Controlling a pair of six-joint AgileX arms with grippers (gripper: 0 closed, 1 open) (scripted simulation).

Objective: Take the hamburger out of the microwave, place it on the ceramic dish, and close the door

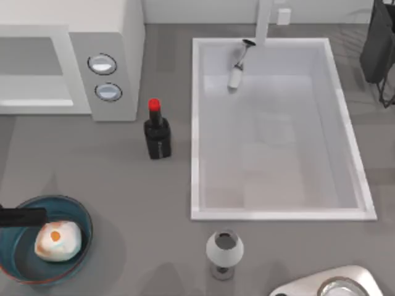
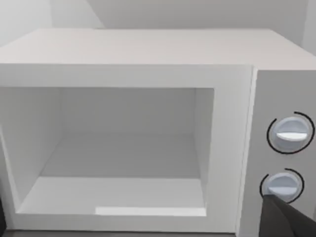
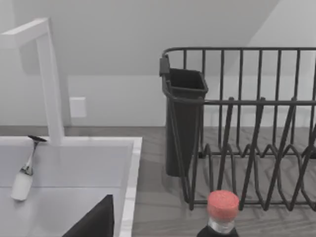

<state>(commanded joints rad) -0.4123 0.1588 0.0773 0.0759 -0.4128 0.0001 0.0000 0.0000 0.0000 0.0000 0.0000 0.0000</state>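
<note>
Closing the door is the step in hand, we judge, since the hamburger [image 1: 57, 240] already sits inside the ceramic dish [image 1: 79, 217] at the near left of the counter [image 1: 123, 203]. The left gripper [image 1: 24, 216] hangs over the dish's left rim, just beside the burger. We cannot tell whether its jaws are open or closed.

To do it well, we would lift clear of the dish first, so nothing drags the burger or tips the rim. Then we would travel up the counter's left side, well apart from the dark bottle [image 1: 158, 132] with its red cap. A flat, steady push near the door's free edge should swing it shut without shoving the microwave [image 1: 108, 37] back.

Farther off, the left wrist view looks straight into the microwave's cavity [image 2: 118, 153], which is open and bare, with both dials [image 2: 290, 134] beside it. The door itself lies past the left edge of what we see, so how far it stands open is unknown. The right arm [image 1: 333, 285] is out of the top view, and its jaws cannot be read.
</note>
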